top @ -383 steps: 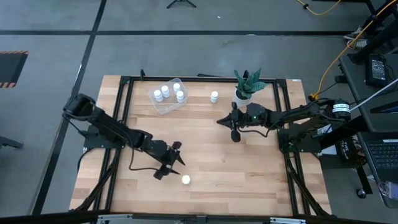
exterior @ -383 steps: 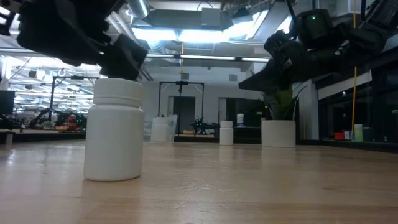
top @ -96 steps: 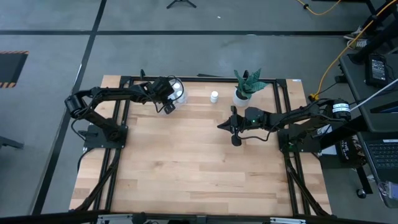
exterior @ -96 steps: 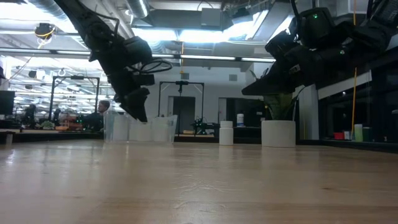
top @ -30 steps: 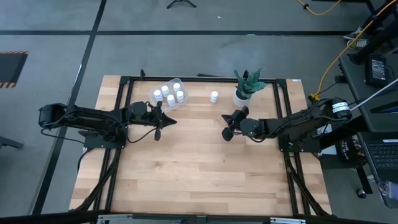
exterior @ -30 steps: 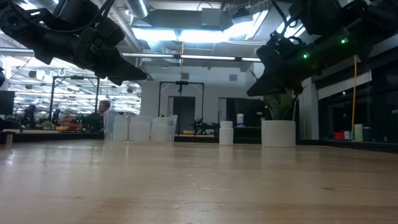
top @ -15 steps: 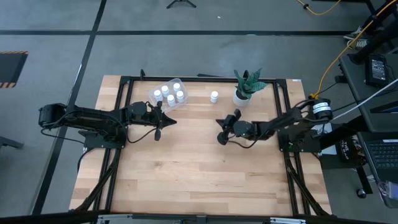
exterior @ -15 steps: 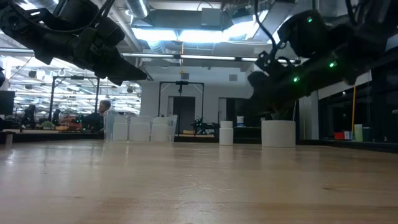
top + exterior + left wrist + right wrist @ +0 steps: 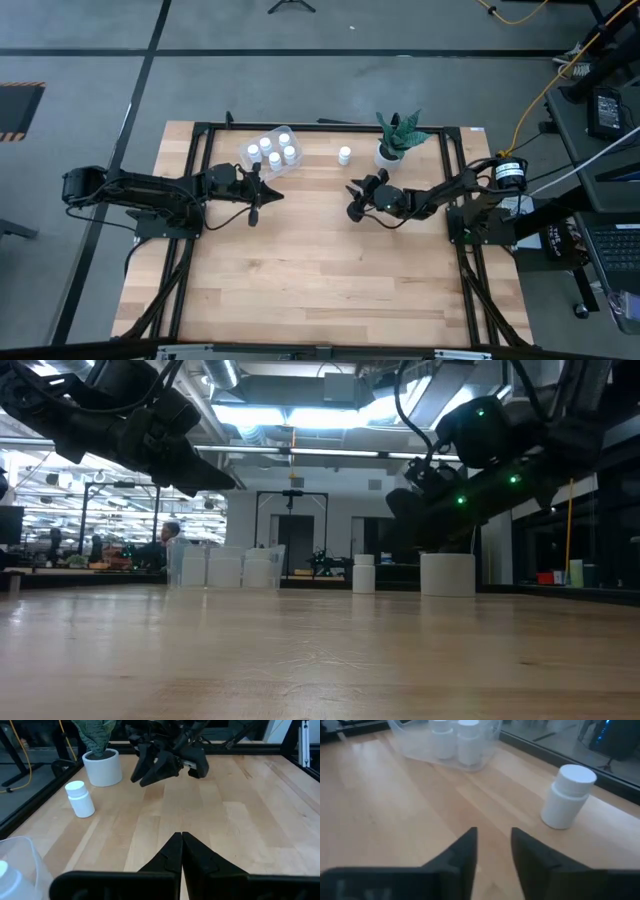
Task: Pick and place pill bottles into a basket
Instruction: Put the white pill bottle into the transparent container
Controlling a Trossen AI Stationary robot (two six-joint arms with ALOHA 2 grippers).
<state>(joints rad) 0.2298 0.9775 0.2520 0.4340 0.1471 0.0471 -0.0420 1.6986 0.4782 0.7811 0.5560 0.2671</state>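
The basket point(image 9: 268, 153), a clear tub at the table's far left, holds several white pill bottles point(image 9: 468, 740). One more pill bottle point(image 9: 344, 155) stands upright on its base on the wood, between the basket and the plant pot; it also shows in the right wrist view point(image 9: 567, 797) and the left wrist view point(image 9: 80, 798). My right gripper point(image 9: 351, 200) hovers near of that bottle, clear of the table. It points toward the basket and is open point(image 9: 494, 845) with nothing between the fingers. My left gripper point(image 9: 272, 194) waits shut point(image 9: 181, 840) just near of the basket, above the table.
A white pot point(image 9: 388, 153) with a green plant stands right of the lone bottle, close to my right arm. A black frame point(image 9: 320, 127) runs along the table's far edge. Bare wood point(image 9: 320, 270) fills the middle and near part of the table.
My right gripper has come down and moved toward the table's far edge, ending closer to the lone bottle. The left arm has risen and moved toward the basket, and the bottle that stood on the near wood is now in the basket.
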